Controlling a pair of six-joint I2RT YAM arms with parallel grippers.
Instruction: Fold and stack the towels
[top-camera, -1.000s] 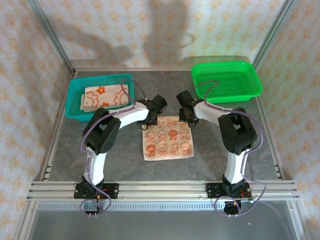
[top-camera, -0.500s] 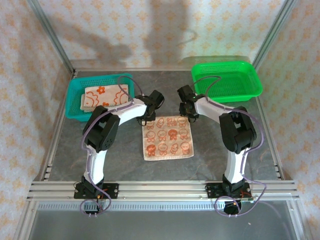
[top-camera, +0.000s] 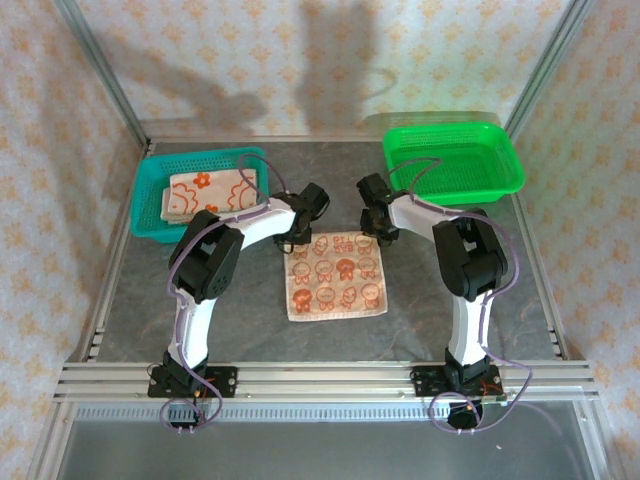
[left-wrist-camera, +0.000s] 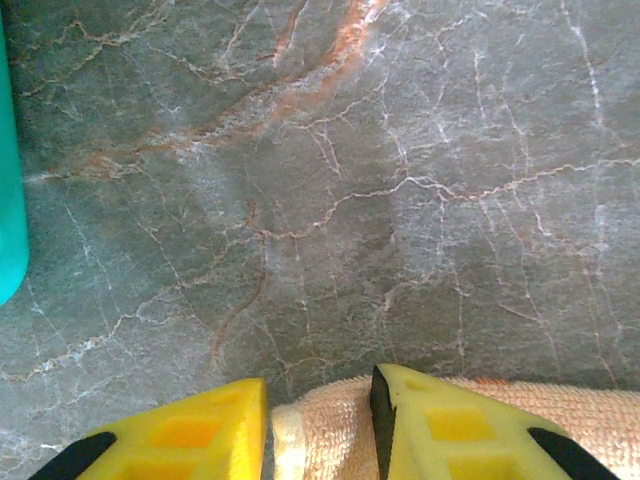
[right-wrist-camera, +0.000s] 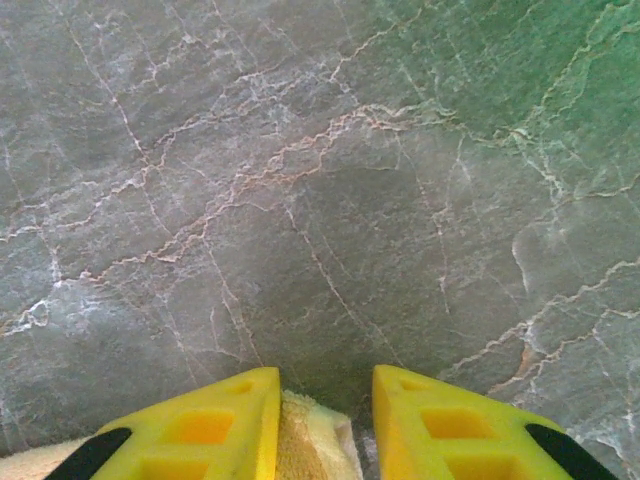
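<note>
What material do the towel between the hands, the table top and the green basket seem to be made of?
Towel: looks like cotton terry, matte; looped pile shows at its edge in the left wrist view. Table top: grey with veins, stone or a stone-print sheet, I cannot tell which. Green basket: probably moulded plastic, glossy, with a perforated mesh floor.

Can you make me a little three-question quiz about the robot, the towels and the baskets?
1. True or false: the green basket has a towel in it.
2. Which corners of the flat towel are the two claws at? A) the near ones B) the far ones C) none
3. Fill in: the folded towel sits in the ____ basket.

Key:
1. False. It holds no towel.
2. B. The left claw and the right claw each have a far corner of the cloth between their yellow fingers.
3. Teal.
</note>
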